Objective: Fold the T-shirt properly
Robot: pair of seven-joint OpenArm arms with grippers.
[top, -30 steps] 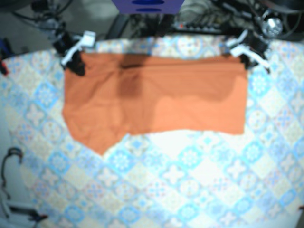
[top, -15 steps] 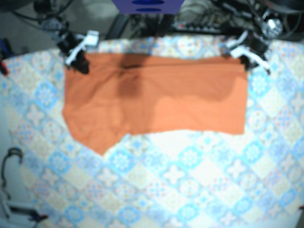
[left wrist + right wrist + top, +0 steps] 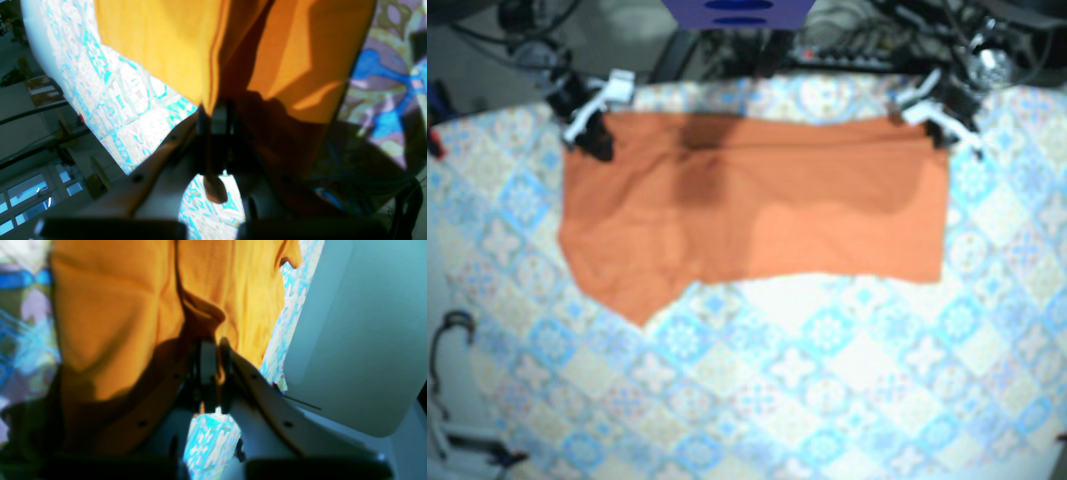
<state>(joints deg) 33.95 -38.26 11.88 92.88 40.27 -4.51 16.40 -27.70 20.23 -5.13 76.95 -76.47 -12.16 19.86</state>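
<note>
T-shirt (image 3: 747, 200) corners pinched: left end effector (image 3: 215, 115), right end effector (image 3: 211, 356) (far edge).

A robotics lab: tangled black cables (image 3: 863, 42) crowd the far edge of the blue-patterned cloth-covered desk (image 3: 827, 385).

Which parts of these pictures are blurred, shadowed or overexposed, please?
Base view: soft all over, with a dark shadow patch on the T-shirt, upper left of centre. Left wrist view: the left fingers are out of focus, the tablecloth blown out white. Right wrist view: the right fingers blurred, shadow across the shirt's near part.
</note>
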